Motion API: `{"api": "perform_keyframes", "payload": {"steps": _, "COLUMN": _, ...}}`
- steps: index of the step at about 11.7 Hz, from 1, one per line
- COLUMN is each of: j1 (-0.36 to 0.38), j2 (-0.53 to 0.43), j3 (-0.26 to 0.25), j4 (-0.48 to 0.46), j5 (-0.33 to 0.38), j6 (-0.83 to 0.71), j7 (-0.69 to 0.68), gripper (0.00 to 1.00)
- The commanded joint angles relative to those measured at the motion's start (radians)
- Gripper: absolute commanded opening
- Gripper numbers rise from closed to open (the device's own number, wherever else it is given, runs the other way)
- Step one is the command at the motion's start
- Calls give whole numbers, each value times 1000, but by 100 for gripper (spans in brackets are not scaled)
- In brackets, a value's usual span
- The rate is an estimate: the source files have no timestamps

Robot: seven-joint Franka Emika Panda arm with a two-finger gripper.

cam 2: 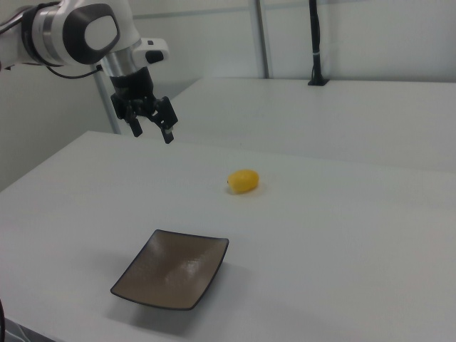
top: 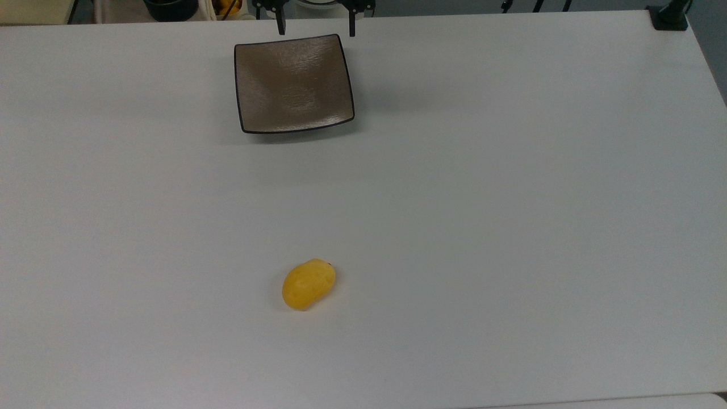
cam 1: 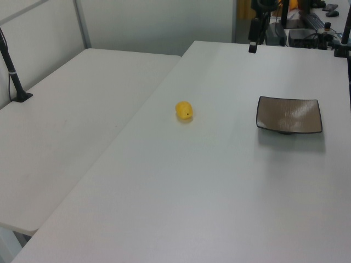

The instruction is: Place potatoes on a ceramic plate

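The yellow-orange potato (top: 308, 283) (cam 1: 184, 110) (cam 2: 244, 181) lies alone on the white table, well apart from the plate. The square brown ceramic plate (top: 293, 83) (cam 1: 289, 115) (cam 2: 173, 268) with a black rim sits bare near the top view's upper edge. My gripper (top: 315, 28) (cam 2: 152, 132) hangs open in the air just beyond the plate's far edge in the top view, its two black fingers (top: 279, 25) spread wide with nothing between them. In the left view one finger (cam 1: 253, 35) shows at the top, high over the table.
A second white table (cam 1: 71, 109) adjoins on the left view's left. A black camera post (cam 1: 12, 71) (cam 2: 315, 43) stands on it. A black clamp (top: 670, 16) sits at the top view's upper right corner. Clutter lies behind the table's far edge.
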Motion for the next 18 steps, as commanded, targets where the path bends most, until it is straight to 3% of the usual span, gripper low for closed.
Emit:
{"api": "perform_keyframes", "payload": {"steps": 1, "j1": -13, "j2": -16, "j3": 1, "j4": -29, "j5": 23, "j6": 22, "j7": 31, "gripper": 100}}
{"api": "perform_keyframes", "payload": {"steps": 5, "j1": -13, "j2": 54, "j3": 0, "j4": 60, "j5": 20, "j6": 19, "j7": 279, "gripper": 100}}
{"api": "perform_keyframes", "payload": {"steps": 7, "j1": -22, "j2": 139, "j3": 0, "j4": 157, "j5": 15, "j6": 30, "j7": 489, "gripper": 100}}
{"api": "perform_keyframes", "payload": {"steps": 11, "j1": -56, "j2": 330, "j3": 0, "j4": 399, "j5": 20, "j6": 54, "j7": 781, "gripper": 100}}
{"api": "perform_keyframes", "payload": {"steps": 15, "j1": -40, "j2": 511, "j3": -2, "j4": 566, "j5": 20, "j6": 65, "j7": 857, "gripper": 100}}
{"api": "perform_keyframes", "payload": {"steps": 18, "j1": -42, "j2": 598, "j3": -9, "j4": 591, "j5": 79, "j6": 188, "j7": 863, "gripper": 100}}
